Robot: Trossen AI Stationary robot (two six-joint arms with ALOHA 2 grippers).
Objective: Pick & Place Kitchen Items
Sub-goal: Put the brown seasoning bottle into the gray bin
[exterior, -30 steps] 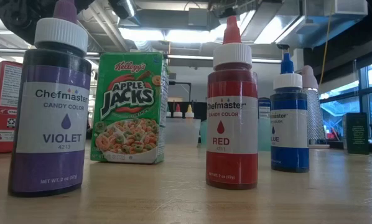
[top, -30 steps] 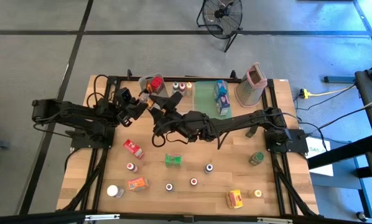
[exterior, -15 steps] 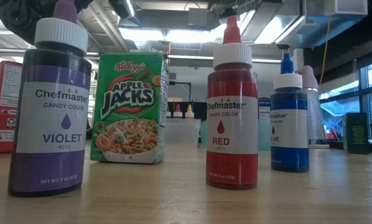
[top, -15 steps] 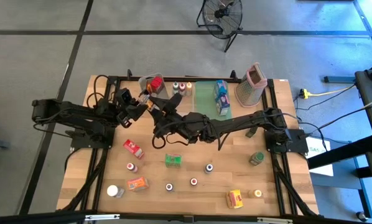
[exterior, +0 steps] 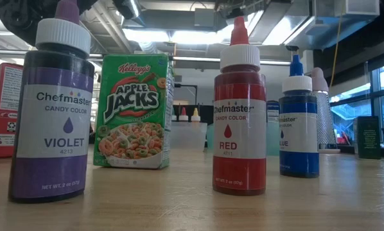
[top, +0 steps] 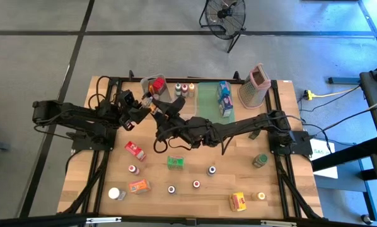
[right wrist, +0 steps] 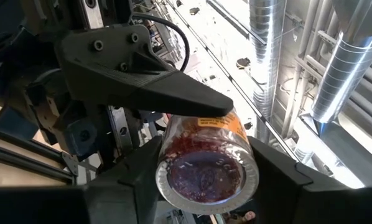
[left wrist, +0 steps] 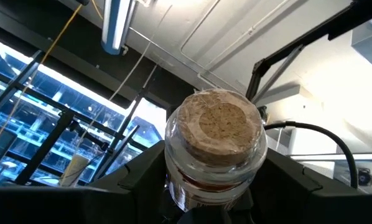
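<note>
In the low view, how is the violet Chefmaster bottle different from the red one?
The violet bottle stands nearest the camera and looks larger; the red bottle stands farther back. The violet bottle is dark purple, the red bottle bright red. Both stand upright, with white collars and Chefmaster Candy Color labels.

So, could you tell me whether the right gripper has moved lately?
Yes, slightly: in the high view the right gripper, at the jar, has drifted from the clear bin toward the table's near edge.

Overhead and table-level views share the Apple Jacks box (exterior: 133,110); wrist cameras tilt ceilingward
</note>
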